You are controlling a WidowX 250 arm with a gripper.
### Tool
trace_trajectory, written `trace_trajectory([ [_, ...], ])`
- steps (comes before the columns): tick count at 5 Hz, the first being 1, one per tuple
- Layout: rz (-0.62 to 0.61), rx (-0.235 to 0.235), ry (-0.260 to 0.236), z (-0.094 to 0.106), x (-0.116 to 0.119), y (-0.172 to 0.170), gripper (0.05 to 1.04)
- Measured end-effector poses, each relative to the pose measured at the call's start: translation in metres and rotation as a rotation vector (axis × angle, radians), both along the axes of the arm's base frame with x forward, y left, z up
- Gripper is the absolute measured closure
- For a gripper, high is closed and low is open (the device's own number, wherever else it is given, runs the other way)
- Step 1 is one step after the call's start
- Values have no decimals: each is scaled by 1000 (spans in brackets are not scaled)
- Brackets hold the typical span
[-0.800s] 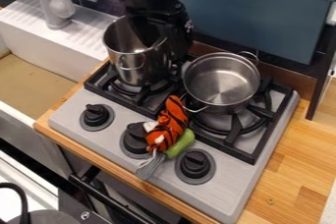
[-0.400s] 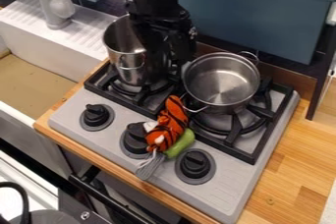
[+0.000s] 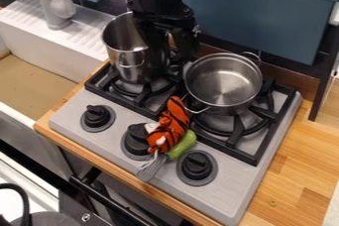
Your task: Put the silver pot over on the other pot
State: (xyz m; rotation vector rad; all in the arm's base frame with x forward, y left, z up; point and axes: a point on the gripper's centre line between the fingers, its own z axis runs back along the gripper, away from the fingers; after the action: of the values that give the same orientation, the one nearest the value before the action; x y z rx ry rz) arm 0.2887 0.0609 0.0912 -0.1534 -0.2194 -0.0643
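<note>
at the upper left of the frame, a grey faucet [image 3: 51, 3] stands at a white sink [image 3: 56, 61]. to its right is a grey stove [image 3: 74, 116] set on a wooden counter [image 3: 301, 170], with a black knob [image 3: 97, 116] at its left front. the task's item, the taller silver pot [image 3: 129, 56], is upright over the left burner, upper left of centre; whether its base touches the grate [image 3: 99, 79] cannot be told. the black gripper [image 3: 171, 51] hangs from the top edge at this pot's right side, covering part of the rim. state of the end effector: cannot be determined, neither its opening nor any hold on the pot. near the frame's centre, an orange-and-black striped toy [image 3: 171, 123] lies beside the middle knob [image 3: 137, 141], with metal whisk wires [image 3: 153, 167] at its lower end and a green item [image 3: 182, 144] along its right side. the right knob [image 3: 197, 165] sits below and to the right. the second pot [image 3: 224, 81], lower, wide and uncovered, is upright over the right burner, right of centre, with its interior visible.
</note>
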Motion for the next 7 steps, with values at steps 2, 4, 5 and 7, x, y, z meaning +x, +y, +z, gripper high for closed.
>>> trace_trajectory([
  [2,-24,-45,9,10,5,4,84],
  [4,-26,-38,-13,15,8,11,84],
  [5,-4,-9,-19,15,17,20,84],
  [7,18,53,-10,-4,18,24,84],
])
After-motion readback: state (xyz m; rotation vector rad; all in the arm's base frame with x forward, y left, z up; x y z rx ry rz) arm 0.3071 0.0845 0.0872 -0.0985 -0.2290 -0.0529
